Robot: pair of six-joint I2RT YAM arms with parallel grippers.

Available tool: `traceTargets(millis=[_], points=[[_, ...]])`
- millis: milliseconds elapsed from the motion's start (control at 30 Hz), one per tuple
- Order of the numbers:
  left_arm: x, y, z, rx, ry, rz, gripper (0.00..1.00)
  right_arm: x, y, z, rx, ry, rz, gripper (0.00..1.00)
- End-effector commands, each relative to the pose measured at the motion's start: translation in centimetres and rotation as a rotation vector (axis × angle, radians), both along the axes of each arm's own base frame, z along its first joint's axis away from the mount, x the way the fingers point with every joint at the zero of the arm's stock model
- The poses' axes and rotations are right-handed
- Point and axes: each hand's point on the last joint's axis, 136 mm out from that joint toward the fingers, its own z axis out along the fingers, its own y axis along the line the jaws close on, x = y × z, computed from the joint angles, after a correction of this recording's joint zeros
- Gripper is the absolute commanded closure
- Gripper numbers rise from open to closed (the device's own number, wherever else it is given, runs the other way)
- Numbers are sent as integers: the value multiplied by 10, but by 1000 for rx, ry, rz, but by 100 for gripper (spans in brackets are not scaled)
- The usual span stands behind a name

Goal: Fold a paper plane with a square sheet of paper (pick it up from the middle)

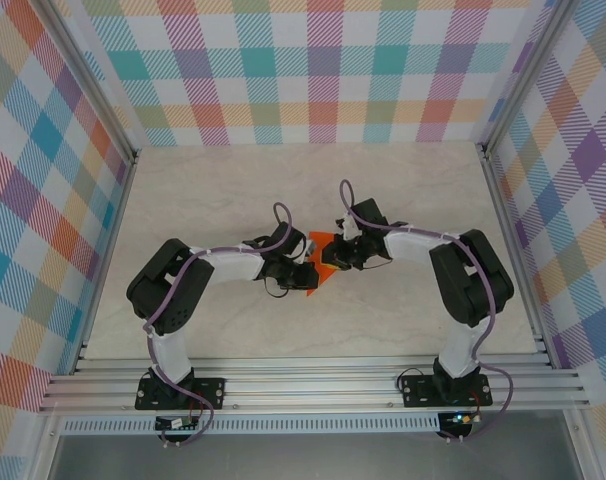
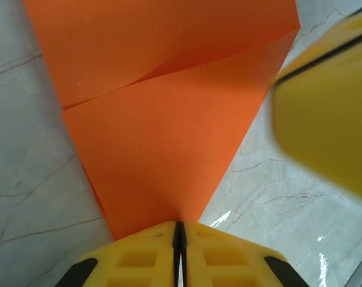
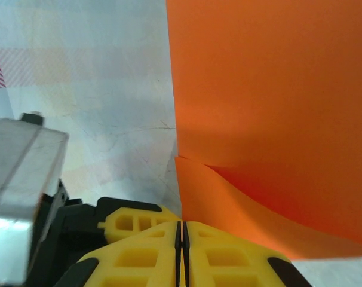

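Observation:
The orange sheet of paper [image 1: 321, 248] lies between my two grippers at the table's middle, folded into overlapping layers. In the left wrist view the paper [image 2: 163, 137] narrows to a point that runs into my left gripper [image 2: 180, 224], whose jaws are shut on that tip. My left gripper [image 1: 305, 272] is at the paper's near left side. My right gripper [image 3: 181, 224] is closing by the lower edge of the paper [image 3: 270, 107], where a loose flap curls up. My right gripper [image 1: 335, 258] faces the left one from the right, almost touching it.
Pale marble tabletop [image 1: 213, 190] lies under both arms. Checked walls [image 1: 323, 70] with aluminium rails close the back and sides. The right gripper's yellow finger [image 2: 330, 113] looms close in the left wrist view, and the left gripper's finger [image 3: 133, 220] appears beside my right jaws.

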Motion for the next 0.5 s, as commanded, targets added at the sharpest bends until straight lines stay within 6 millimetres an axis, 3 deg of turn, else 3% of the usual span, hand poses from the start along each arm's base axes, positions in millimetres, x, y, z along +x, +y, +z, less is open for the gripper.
traceTargets(millis=[0, 233, 467], points=[[-1, 6, -11, 18, 18, 2, 88, 6, 11, -9, 5, 18, 22, 88], [-3, 2, 8, -28, -4, -24, 79, 8, -12, -53, -174, 59, -26, 91], [-4, -19, 37, -150, -25, -96, 72, 3, -16, -61, -193, 70, -20, 92]])
